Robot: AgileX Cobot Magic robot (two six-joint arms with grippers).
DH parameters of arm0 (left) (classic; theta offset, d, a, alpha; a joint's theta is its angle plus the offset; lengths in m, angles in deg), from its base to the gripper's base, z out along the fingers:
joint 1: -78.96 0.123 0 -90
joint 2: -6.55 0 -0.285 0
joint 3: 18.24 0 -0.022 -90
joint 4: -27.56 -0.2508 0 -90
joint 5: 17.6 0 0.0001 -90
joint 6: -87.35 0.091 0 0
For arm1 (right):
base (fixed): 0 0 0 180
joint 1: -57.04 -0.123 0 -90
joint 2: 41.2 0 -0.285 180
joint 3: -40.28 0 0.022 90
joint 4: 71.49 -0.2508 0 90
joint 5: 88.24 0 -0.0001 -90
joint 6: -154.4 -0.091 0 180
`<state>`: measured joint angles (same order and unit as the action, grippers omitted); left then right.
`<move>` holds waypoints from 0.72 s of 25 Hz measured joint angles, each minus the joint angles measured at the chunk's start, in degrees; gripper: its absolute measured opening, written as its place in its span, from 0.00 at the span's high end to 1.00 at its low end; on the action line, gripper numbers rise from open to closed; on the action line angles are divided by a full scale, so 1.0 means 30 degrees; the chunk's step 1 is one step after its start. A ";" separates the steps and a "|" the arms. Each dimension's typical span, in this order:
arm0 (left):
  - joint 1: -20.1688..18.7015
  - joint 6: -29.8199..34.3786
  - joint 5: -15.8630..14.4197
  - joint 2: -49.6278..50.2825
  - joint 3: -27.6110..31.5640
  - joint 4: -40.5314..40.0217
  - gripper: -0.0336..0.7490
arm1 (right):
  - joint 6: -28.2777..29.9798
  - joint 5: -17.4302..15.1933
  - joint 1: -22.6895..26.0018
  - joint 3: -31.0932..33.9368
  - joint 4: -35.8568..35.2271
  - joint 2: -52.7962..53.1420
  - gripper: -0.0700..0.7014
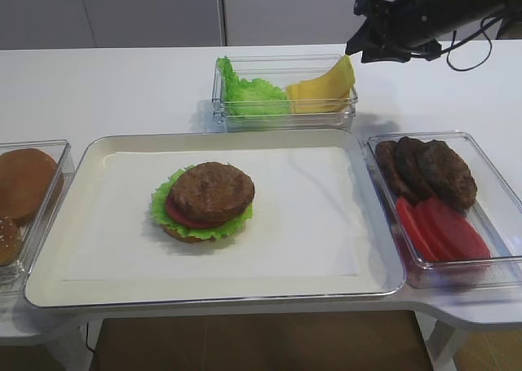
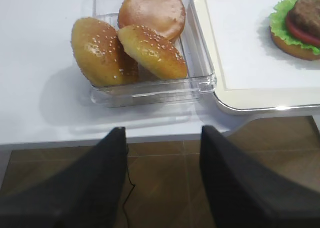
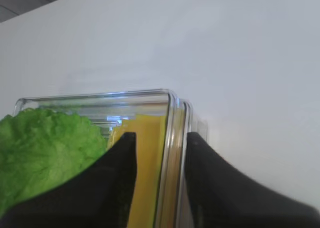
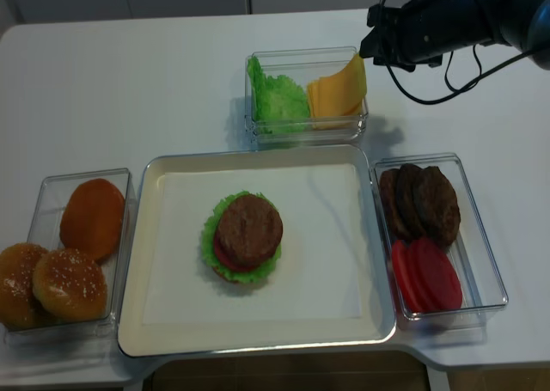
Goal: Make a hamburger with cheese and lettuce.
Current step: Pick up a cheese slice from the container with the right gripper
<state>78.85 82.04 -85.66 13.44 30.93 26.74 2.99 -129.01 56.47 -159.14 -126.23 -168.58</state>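
Note:
The hamburger (image 1: 208, 198) stands on the white tray (image 1: 326, 240), left of centre: bun base, lettuce (image 1: 161, 201) frilling out around it, tomato, dark patty on top. It also shows in the realsense view (image 4: 247, 235) and the left wrist view (image 2: 300, 22). The cheese (image 1: 322, 90) lies in a clear box behind the tray, its right corner raised against the wall. My right gripper (image 1: 356, 46) hovers over that corner, jaws apart, with the cheese (image 3: 147, 153) and the box wall between them. My left gripper (image 2: 162, 135) is open and empty, off the table's front edge.
Loose lettuce leaves (image 1: 249, 94) share the cheese box. A clear box of buns (image 2: 145, 42) stands left of the tray. A clear box at the right holds brown patties (image 1: 428, 171) and tomato slices (image 1: 440, 228).

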 joint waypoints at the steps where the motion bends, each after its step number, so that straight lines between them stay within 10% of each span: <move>1: 0.0000 0.0000 0.0000 0.0000 0.0000 0.0000 0.50 | 0.0046 0.0111 0.0000 0.0000 -0.0063 0.0000 0.58; 18: 0.0000 0.0000 0.0000 0.0000 0.0000 0.0000 0.50 | 0.0580 0.0345 0.0000 0.0000 -0.1359 -0.1009 0.60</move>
<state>78.85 82.04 -85.66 13.44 30.93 26.74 4.73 -127.97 56.47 -159.14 -130.31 -171.61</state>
